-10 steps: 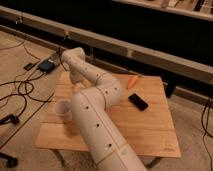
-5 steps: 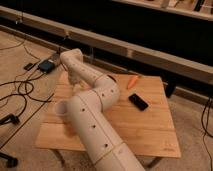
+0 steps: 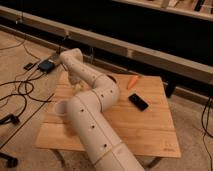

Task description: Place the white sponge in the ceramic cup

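The ceramic cup (image 3: 60, 107) stands near the left edge of the wooden table (image 3: 150, 132), partly hidden by my arm. My white arm runs from the bottom up to an elbow (image 3: 105, 92), then back to the far left corner. My gripper (image 3: 75, 84) hangs down there, over the table's far left part, beyond the cup. The white sponge is not in view; the arm or the gripper may be hiding it.
A black phone (image 3: 138, 101) lies right of the middle of the table. An orange object (image 3: 133, 81) lies at the far edge, and a dark round object (image 3: 111, 78) sits behind my elbow. Cables (image 3: 20, 92) and small devices (image 3: 46, 65) lie on the floor to the left.
My elbow has shifted slightly to the left. The cup, the phone and the orange object have not moved.
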